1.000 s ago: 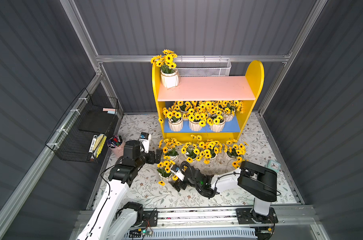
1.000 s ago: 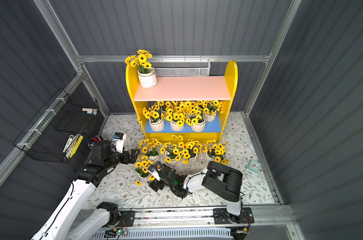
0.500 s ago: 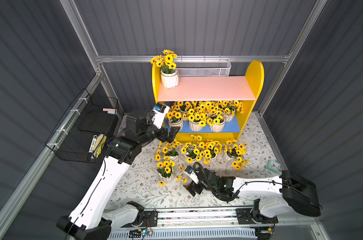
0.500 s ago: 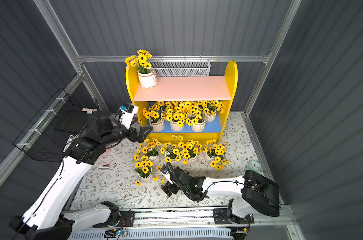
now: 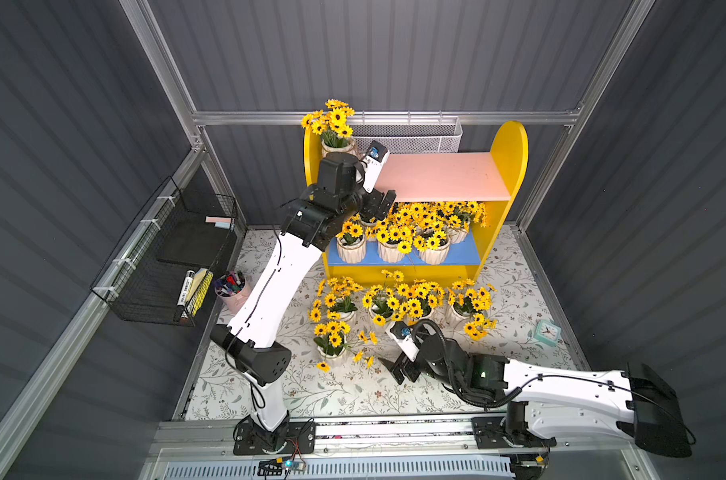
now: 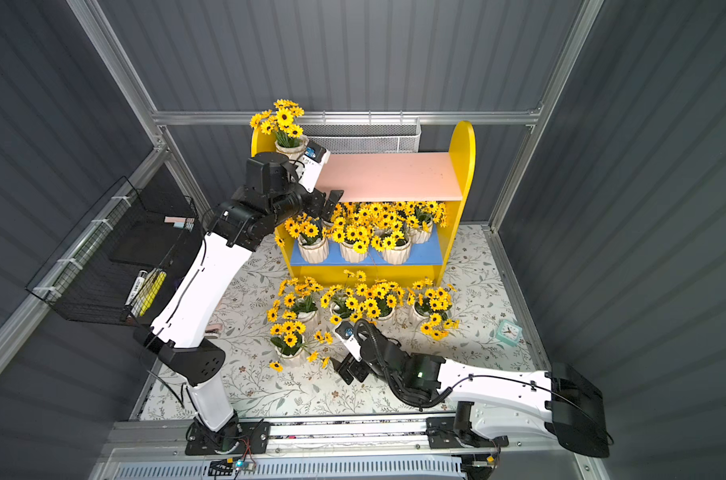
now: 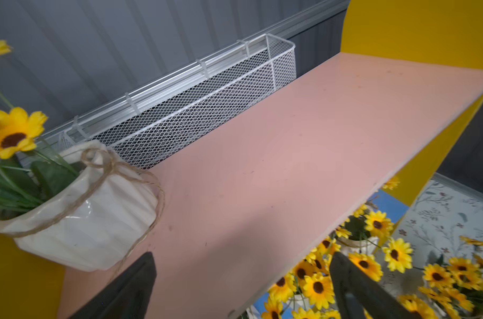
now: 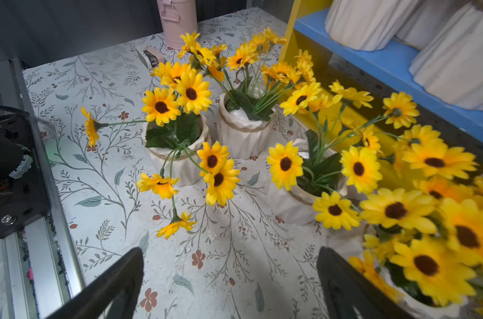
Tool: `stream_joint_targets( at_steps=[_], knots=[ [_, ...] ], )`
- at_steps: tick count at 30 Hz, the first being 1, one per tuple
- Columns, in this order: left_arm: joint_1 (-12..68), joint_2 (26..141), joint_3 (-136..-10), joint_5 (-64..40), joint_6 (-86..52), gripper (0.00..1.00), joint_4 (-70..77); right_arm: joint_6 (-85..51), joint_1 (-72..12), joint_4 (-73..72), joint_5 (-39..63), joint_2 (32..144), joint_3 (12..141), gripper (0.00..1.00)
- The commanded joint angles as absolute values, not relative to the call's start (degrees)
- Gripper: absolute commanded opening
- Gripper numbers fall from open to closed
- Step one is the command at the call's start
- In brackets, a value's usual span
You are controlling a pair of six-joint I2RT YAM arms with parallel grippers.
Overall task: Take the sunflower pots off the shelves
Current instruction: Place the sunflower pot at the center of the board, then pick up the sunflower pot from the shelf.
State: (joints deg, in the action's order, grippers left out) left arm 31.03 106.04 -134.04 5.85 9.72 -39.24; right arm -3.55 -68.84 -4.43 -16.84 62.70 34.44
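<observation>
Near the spread left hand (image 7: 241, 259) sits a white, ribbed, twine-tied sunflower pot (image 7: 91, 221).

You see white ribbed sunflower pots (image 7: 83, 221) with yellow, dark-centred blooms, shelves (image 5: 513, 153) with yellow sides, a pink upper board (image 5: 444, 174) and blue lower board (image 5: 465, 254), on a pale mat (image 5: 332, 395) printed with leafy sprigs.

Pot (image 7: 91, 221) on the upper board (image 7: 290, 165): white, ribbed, glossy glaze with bright highlights; rough, fibrous twine (image 7: 110, 165) knotted at its rim. Upper board: smooth, matt pink, faintly speckled. Side panel (image 7: 428, 27): smooth yellow, low sheen. Mesh basket (image 7: 193, 110): white-coated expanded metal. Floor covering (image 8: 105, 171): matt, leaf-printed sheet. Petals (image 8: 199, 82): thin, cloth-like, matt; leaves (image 8: 163, 135) dull green. Wall rack (image 5: 145, 270): thin black wire. Frame rails (image 5: 394, 117): bare satin metal. Walls (image 5: 394, 50): matt grey ribbed sheeting.
</observation>
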Motion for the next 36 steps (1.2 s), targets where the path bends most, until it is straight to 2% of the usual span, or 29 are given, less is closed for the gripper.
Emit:
stream_joint_targets(
  at_steps=[1, 7, 17, 23, 36],
  knots=[
    [31.33, 107.45, -138.12, 15.35, 14.17, 0.99, -36.12, -1.73, -68.71, -2.52, -19.31, 60.37, 34.49, 0.99],
    [31.55, 106.86, -136.09, 25.69, 12.19, 0.99, -34.25, -0.47, -67.55, -2.35, -20.13, 57.27, 33.84, 0.99],
    [31.03, 106.52, -128.89, 29.74, 7.51, 0.99, -24.71, 0.35, -64.91, -0.18, -19.96, 51.98, 33.31, 0.99],
    [30.59, 107.88, -128.41, 34.88, 5.98, 0.99, -19.37, 0.53, -64.07, -0.3, -19.92, 50.98, 33.0, 0.99],
    [27.6, 110.0, -127.5, 36.93, 1.46, 0.99, -15.08, 0.46, -62.21, -0.79, -18.69, 50.45, 32.46, 0.99]
  ],
)
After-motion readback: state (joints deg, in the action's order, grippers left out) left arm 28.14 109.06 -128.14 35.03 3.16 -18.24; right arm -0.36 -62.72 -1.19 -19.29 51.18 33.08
